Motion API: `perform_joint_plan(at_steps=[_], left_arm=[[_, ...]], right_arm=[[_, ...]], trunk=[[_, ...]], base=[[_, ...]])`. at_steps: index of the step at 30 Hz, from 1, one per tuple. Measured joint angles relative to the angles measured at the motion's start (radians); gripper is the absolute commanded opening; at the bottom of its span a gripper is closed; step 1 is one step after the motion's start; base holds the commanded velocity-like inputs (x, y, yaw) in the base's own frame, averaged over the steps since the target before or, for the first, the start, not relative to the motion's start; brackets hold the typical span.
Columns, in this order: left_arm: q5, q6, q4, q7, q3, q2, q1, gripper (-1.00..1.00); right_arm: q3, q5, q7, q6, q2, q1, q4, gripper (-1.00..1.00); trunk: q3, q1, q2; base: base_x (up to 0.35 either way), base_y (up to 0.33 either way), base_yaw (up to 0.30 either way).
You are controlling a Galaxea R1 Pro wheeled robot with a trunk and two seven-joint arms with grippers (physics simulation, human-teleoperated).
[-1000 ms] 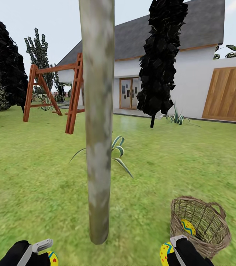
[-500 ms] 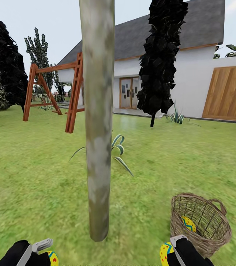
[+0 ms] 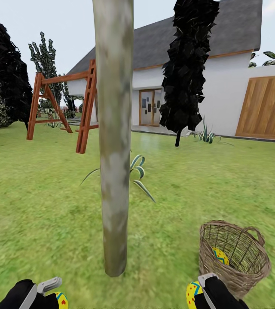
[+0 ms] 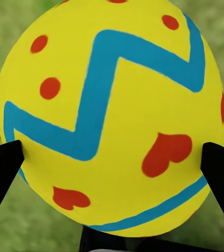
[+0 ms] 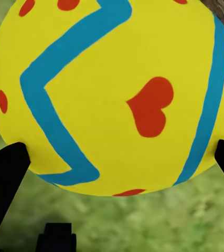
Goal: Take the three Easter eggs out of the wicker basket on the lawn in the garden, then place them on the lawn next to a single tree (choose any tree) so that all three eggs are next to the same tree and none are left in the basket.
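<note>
Left end effector (image 3: 53,296) clamped on one Easter egg (image 4: 109,115), right end effector (image 3: 200,289) on a second egg (image 5: 112,94). Third egg (image 3: 219,255) inside wicker basket (image 3: 234,281) at four o'clock of tree (image 3: 114,171), on lawn (image 3: 34,214).

- My left pincer (image 3: 56,296) sits low at my left with one egg (image 4: 109,118) between its fingers.
- My right pincer (image 3: 197,292) sits low at my right, a second egg (image 5: 109,97) between its fingers.
- The tree (image 3: 114,141) stands on the lawn (image 3: 38,206) ahead of both pincers and between them, nearer the left one.
- The wicker basket (image 3: 234,253) rests on the lawn just ahead and right of my right pincer.
- A third egg (image 3: 220,256) lies in the basket.
- A leafy plant (image 3: 138,174) is behind the tree.
- The swing frame (image 3: 62,109) stands far ahead of my left pincer.
- A conifer (image 3: 189,68) and the house (image 3: 236,98) stand far ahead of my right pincer.
</note>
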Motion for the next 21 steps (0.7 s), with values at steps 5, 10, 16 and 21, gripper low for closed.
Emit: perform_joint_plan(at_steps=[5, 10, 16, 21], left_arm=[[0.0, 0.0, 0.003, 0.001, -0.003, 0.0, 0.0, -1.0], [0.0, 0.0, 0.003, 0.001, -0.005, -0.001, 0.0, -1.0], [-0.001, 0.0, 0.003, 0.001, -0.004, -0.002, 0.0, -1.0], [-0.002, 0.0, 0.003, 0.001, -0.003, -0.002, 0.0, -1.0]], right_arm=[[0.0, 0.001, 0.0, 0.0, -0.001, 0.0, 0.0, -1.0], [0.001, 0.002, 0.0, 0.0, 0.0, 0.0, 0.0, -1.0], [0.001, 0.002, 0.0, 0.0, 0.0, 0.0, 0.0, -1.0], [0.001, 0.002, 0.0, 0.0, 0.002, 0.0, 0.0, -1.0]], trunk=[[-0.016, 0.019, -0.035], [-0.031, 0.038, -0.07], [-0.05, 0.061, -0.112], [-0.066, 0.081, -0.147]], base=[[0.0, 0.0, 0.0], [0.0, 0.0, 0.0], [0.0, 0.0, 0.0], [0.0, 0.0, 0.0]])
